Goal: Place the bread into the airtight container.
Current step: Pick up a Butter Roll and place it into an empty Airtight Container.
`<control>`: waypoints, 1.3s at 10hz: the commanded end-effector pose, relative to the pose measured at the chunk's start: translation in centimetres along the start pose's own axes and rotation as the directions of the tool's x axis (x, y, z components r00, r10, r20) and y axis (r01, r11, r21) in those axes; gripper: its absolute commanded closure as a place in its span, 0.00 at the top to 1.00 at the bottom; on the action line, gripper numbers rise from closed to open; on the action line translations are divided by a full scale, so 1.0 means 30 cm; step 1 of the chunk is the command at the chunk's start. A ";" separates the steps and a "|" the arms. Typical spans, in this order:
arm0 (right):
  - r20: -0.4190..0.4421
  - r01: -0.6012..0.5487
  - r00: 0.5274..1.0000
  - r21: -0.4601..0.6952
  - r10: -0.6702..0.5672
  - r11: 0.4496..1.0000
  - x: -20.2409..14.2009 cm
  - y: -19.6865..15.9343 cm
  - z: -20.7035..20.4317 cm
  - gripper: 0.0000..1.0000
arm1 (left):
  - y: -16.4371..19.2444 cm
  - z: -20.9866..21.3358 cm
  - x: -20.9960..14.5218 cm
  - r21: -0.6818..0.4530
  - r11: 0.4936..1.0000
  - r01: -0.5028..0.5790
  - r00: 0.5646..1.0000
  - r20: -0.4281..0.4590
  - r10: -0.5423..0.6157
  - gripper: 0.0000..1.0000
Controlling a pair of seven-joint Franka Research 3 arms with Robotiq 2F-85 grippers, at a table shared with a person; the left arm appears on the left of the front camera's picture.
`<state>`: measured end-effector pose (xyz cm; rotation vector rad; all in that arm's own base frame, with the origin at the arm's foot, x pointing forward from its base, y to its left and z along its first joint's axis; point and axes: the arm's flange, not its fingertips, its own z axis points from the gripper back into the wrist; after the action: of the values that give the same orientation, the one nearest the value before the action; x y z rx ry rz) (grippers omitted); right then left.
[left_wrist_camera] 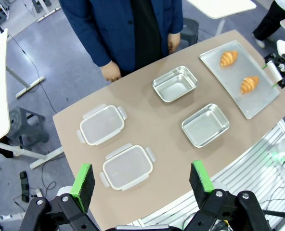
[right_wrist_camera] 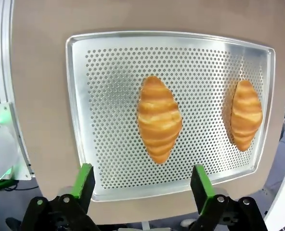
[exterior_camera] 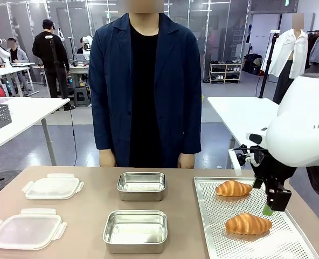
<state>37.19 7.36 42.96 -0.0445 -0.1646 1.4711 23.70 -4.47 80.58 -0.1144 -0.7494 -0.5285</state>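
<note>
Two golden croissants lie on a perforated metal tray [exterior_camera: 213, 237] at the table's right: a near one [exterior_camera: 248, 223] and a far one [exterior_camera: 233, 188]. Two empty steel containers sit mid-table, near [exterior_camera: 135, 231] and far [exterior_camera: 141, 185]. My right gripper [exterior_camera: 272, 208] hangs open well above the tray, beside the near croissant. In the right wrist view that croissant [right_wrist_camera: 159, 119] lies ahead between the open fingers of the right gripper [right_wrist_camera: 142, 185], with the far one [right_wrist_camera: 246, 114] off to the right. My left gripper [left_wrist_camera: 142, 185] is open, high over the table.
Two clear plastic lids [exterior_camera: 53, 187] [exterior_camera: 26, 230] lie at the table's left. A person in a dark jacket stands at the far edge, hands [exterior_camera: 107, 158] down by their sides. Bare brown tabletop [exterior_camera: 89, 205] lies between lids, containers and tray.
</note>
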 end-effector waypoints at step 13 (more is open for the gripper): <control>-0.027 0.056 0.998 0.036 -0.055 0.998 -0.039 -0.118 -0.425 1.00 | -0.001 0.001 -0.001 -0.007 1.000 0.003 1.000 0.003 -0.003 1.00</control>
<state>41.67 6.93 31.37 -0.0223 -0.0972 1.4193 23.70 -4.47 80.58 -0.1144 -0.7493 -0.5284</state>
